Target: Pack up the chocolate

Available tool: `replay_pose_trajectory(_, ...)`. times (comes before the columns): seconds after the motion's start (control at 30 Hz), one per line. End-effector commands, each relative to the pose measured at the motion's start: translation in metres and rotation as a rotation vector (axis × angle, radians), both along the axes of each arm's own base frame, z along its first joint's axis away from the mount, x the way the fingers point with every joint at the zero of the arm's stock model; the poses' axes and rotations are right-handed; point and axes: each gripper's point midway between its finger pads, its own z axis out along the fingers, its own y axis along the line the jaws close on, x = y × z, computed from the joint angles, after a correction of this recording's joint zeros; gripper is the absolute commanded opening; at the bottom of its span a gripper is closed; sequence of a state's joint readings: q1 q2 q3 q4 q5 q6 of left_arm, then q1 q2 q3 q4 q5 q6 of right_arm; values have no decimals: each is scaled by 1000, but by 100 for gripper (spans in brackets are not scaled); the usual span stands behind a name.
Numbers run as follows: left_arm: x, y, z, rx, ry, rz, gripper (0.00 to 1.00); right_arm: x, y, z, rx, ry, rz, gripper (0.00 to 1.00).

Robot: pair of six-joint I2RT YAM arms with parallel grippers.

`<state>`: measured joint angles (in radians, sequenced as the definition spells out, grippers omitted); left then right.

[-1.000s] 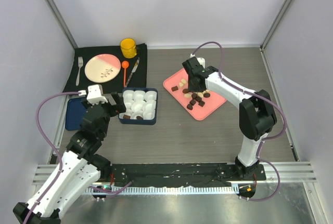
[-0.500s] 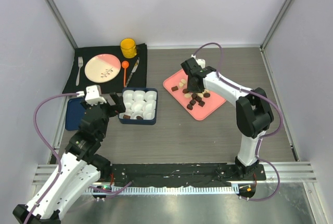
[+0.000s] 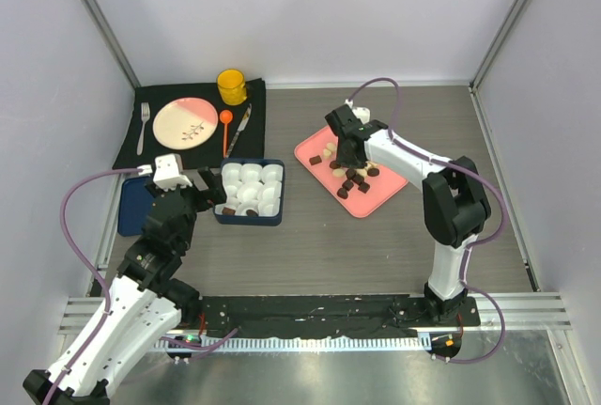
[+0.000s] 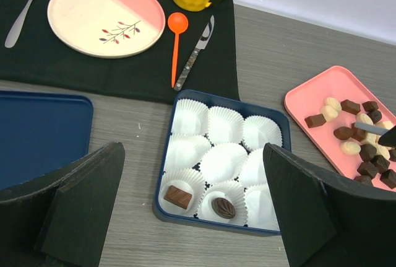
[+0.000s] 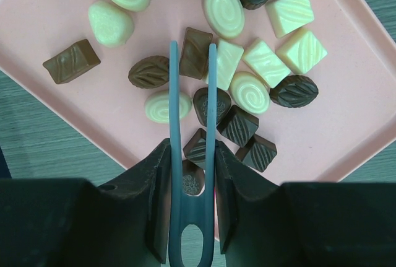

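Observation:
Dark brown and cream-white chocolate pieces (image 3: pixel 349 176) lie scattered on a pink tray (image 3: pixel 374 200). They also show in the right wrist view (image 5: pixel 260 59) and the left wrist view (image 4: pixel 356 134). My right gripper (image 5: pixel 190 149) is shut on blue tongs (image 5: pixel 172 93). The tong tips straddle a brown rectangular piece (image 5: pixel 195 53) on the tray (image 5: pixel 55 7). A dark blue box (image 4: pixel 216 225) of white paper cups holds a brown rectangular chocolate (image 4: pixel 179 197) and a dark oval chocolate (image 4: pixel 223 207) in its near row. My left gripper (image 4: pixel 193 149) is open and empty just near-left of the box (image 3: pixel 249 220).
A black mat (image 3: pixel 169 147) at the back left carries a pink-and-cream plate (image 3: pixel 185 122), a fork (image 3: pixel 143 126), an orange spoon (image 3: pixel 225 129), a knife (image 3: pixel 238 131) and a yellow mug (image 3: pixel 232 86). A blue lid (image 4: pixel 37 131) lies left of the box.
My right gripper with the tongs has shifted slightly left and down over the pink tray. The left arm has barely moved.

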<state>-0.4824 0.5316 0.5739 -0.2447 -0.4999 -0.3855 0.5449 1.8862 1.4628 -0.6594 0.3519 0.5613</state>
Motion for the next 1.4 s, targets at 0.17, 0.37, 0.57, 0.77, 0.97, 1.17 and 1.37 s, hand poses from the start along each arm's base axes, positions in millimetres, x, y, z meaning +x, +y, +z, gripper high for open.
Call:
replay_pose_trajectory(0.17,1,1,25,-34,-60,4,100,17,5,6,16,-44,-28,34)
replay_pose_trajectory(0.37,1,1,25,-32,-60,6,100,17,12,4,37,-27,2,33)
replay_pose_trajectory(0.57,2,0,24,-32,-56,4,100,17,9,17,28,-46,25,20)
replay_pose_trajectory(0.77,3,0,23,-27,-53,5,100,17,5,43,1,-92,72,11)
replay_pose_trajectory(0.97,4,0,22,-19,-48,8,100,10,23,76,-53,-167,245,11)
replay_pose_trajectory(1.17,5,0,19,-13,-38,9,100,-22,81,102,-34,-248,540,10)
replay_pose_trajectory(1.37,6,1,19,-10,-35,13,100,-61,130,106,-13,-262,774,11)
